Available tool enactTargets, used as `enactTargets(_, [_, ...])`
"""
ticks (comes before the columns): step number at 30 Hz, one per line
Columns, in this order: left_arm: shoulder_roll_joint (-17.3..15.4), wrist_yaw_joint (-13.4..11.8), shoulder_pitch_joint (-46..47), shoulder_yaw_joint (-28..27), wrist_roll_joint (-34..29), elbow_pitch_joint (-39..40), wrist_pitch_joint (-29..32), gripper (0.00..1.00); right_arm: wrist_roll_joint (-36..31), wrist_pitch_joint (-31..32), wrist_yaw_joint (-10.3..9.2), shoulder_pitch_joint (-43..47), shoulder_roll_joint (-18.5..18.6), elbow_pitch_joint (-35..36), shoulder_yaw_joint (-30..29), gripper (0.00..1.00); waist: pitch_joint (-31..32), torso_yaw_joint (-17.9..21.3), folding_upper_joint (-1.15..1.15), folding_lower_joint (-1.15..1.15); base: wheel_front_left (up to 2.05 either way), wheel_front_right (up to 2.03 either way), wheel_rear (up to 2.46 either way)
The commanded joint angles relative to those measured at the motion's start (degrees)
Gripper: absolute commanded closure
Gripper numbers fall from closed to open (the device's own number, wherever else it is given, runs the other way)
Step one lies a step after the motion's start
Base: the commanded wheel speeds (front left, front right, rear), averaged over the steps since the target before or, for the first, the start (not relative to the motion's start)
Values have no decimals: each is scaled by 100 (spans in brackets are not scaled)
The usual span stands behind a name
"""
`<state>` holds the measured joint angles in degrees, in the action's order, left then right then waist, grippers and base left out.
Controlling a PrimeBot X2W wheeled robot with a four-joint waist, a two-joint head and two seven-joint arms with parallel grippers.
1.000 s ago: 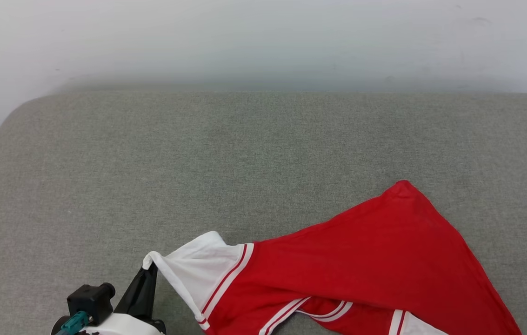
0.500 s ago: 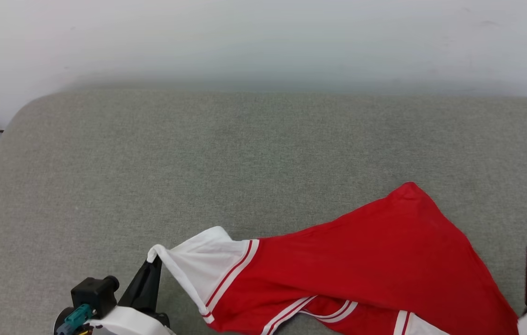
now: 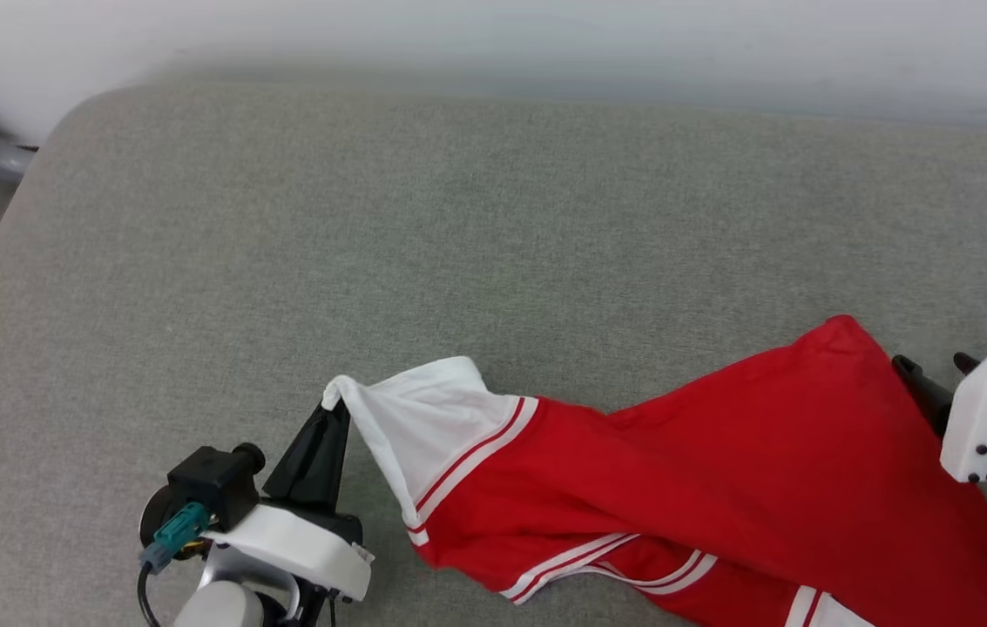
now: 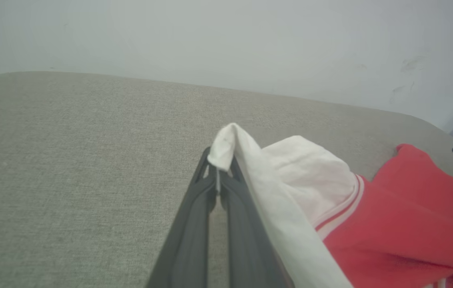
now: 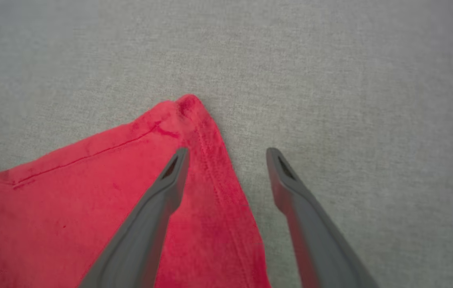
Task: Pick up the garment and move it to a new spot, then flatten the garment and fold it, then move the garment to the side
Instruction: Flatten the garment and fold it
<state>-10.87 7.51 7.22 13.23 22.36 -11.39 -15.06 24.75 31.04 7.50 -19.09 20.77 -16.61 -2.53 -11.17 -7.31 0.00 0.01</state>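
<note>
Right tool [image 5: 226,154] has arrived, spread wide over the shirt's [image 3: 719,470] red corner [image 5: 188,106]; left tool [image 4: 219,170] clenches the white sleeve [image 4: 302,168]. Flattening, folding, moving aside remain.

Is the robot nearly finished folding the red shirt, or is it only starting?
Only starting. Nothing looks finished: the garment lies twisted on the grey cushion, not flat, not folded. In hand: the left gripper pinches its white sleeve end, and the right gripper stands open over a red corner. Left: grab that corner, spread it flat, fold it, move it aside.
</note>
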Motion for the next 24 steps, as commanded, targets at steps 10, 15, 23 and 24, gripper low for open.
enactTargets(10, [65,-5,506,210,71,216,-13,100,-59,1184,-2,-1099,520,-417,962,0,-705,-422,0,-1,0,0,0])
enactTargets(15, [76,-5,599,242,97,270,-13,100,63,1445,-1,-1106,467,-988,1350,0,-878,-483,0,-1,0,0,0])
enactTargets(23, [60,-5,635,175,143,182,-13,100,625,2299,30,-907,231,-1527,1849,100,-961,-489,0,-1,0,0,0])
enactTargets(24, [53,-5,636,170,146,165,-13,100,623,2251,23,-986,267,-1487,1845,100,-946,-480,0,-1,0,0,0])
